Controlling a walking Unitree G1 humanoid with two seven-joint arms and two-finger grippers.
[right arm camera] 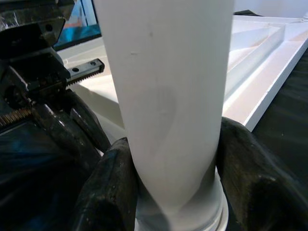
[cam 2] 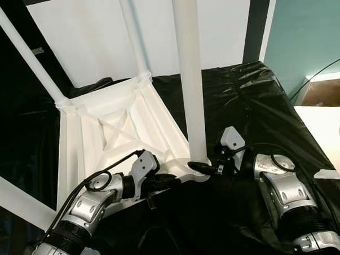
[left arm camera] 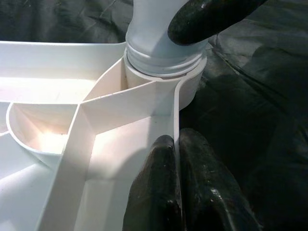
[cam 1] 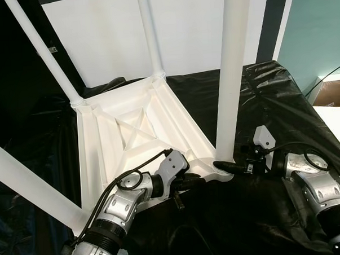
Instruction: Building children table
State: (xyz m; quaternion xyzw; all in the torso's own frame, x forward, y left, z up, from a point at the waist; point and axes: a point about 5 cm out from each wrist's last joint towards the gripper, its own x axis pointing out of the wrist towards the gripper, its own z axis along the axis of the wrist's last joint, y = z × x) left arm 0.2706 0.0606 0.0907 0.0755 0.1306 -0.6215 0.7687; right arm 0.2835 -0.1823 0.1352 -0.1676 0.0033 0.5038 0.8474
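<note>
A white plastic children's table (cam 1: 131,135) lies upside down on black sheeting, its ribbed underside facing up. Legs stand in the far left corner (cam 1: 45,54) and the far right corner (cam 1: 149,32), and another slants at the near left (cam 1: 26,187). The near right leg (cam 1: 232,74) stands upright in its corner socket (left arm camera: 163,67). My right gripper (cam 1: 225,166) is shut on this leg just above the socket, with a finger on each side (right arm camera: 115,178). My left gripper (cam 1: 198,181) is shut on the table's thin rim wall (left arm camera: 176,110) beside that corner.
Crinkled black plastic sheeting (cam 1: 281,100) covers the surface around and in front of the table. A white panel (cam 1: 109,34) stands behind it. At the right are a teal wall (cam 1: 318,25), a cardboard box (cam 1: 335,92) and a white surface (cam 1: 336,123).
</note>
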